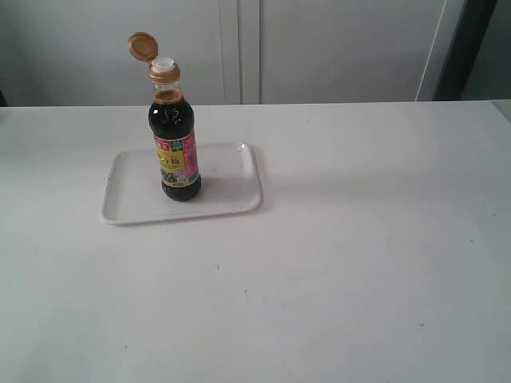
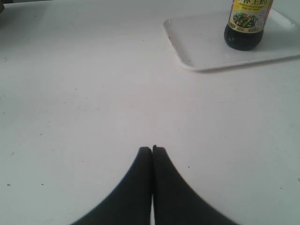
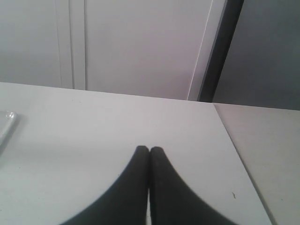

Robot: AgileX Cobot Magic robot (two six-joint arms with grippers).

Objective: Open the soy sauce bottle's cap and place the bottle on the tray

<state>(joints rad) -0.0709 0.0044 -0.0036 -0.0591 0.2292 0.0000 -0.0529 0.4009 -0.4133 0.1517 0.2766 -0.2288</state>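
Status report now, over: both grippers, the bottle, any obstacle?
Left gripper shut, empty. Right gripper shut, empty. Soy sauce bottle upright on the tray, cap flipped open. No obstacle seen.

soy sauce bottle (image 1: 176, 144) upright on tray (image 1: 128, 199); cap (image 1: 143, 46) flipped open

A white table (image 1: 343, 263) is seen spreading across the scene, marked by a few small dark specks. Behind it, pale cabinet doors (image 1: 319, 48) are shown, and a dark vertical strip (image 1: 467, 48) is set beside them.
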